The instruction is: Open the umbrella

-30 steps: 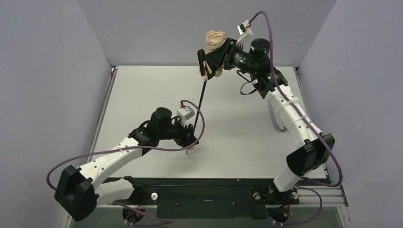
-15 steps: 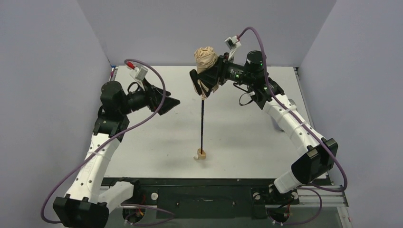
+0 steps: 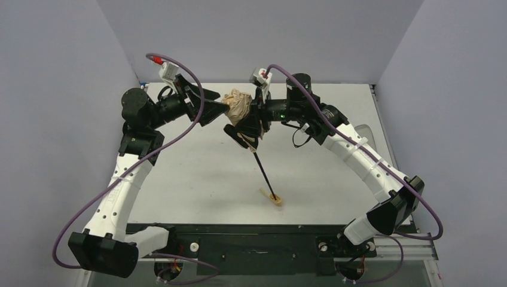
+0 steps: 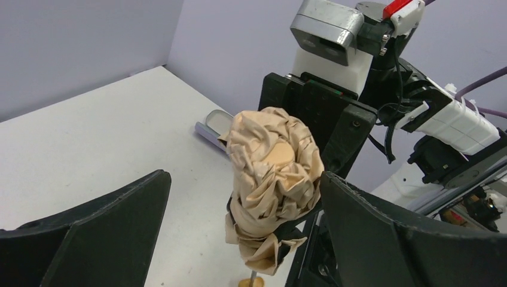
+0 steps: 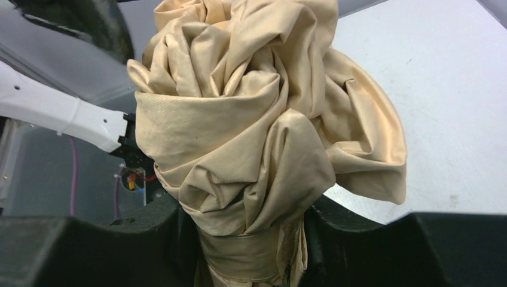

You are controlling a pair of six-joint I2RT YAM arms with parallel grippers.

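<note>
Peach-beige canopy [image 3: 239,107]: crumpled bundle of the umbrella [image 4: 272,179], not spread, held high over the far part of the table [image 3: 179,173].
Right gripper [image 3: 248,127]: partly closed, clamped round the base of the canopy bundle; fabric bulged out above its fingers [image 5: 89,251].
Shaft [image 3: 265,174]: thin, black, drawn out long, slanted down toward the right arm's side.
Handle [image 3: 276,200]: small beige piece, rested on the table near the front edge, nothing gripping it.
Left gripper [image 3: 220,111]: jaws spread wide, empty, one either side of the canopy top; touching or not, couldn't tell.
Change: a second earlier the left gripper was down low, closed at the handle. It had let go, swung up and opened. Right arm had brought the canopy lower and leftward; the shaft tipped and the handle slid right.
Meaning: shaft looked already extended. Left was lined up to take the canopy top, probably to work the folds loose.
Progress: about midway, canopy unopened.
Risk: loose handle could skid.
</note>
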